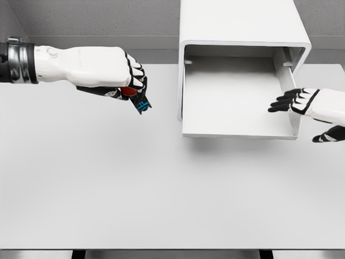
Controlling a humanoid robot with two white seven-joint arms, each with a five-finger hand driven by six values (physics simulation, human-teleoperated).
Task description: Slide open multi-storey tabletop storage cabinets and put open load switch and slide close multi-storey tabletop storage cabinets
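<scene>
A white storage cabinet (242, 27) stands at the back of the table, its drawer (237, 129) slid out toward me and empty. My left hand (132, 89) hovers left of the drawer, above the table, fingers curled around a small load switch (141, 103) with red, black and blue parts; most of it is hidden in the fist. My right hand (285, 101) reaches in from the right with fingers extended over the drawer's right wall, holding nothing; whether it touches the wall I cannot tell.
The white table (161, 194) stretches wide in front of the cabinet, its front edge near the bottom of the view. A grey wall stands behind the cabinet.
</scene>
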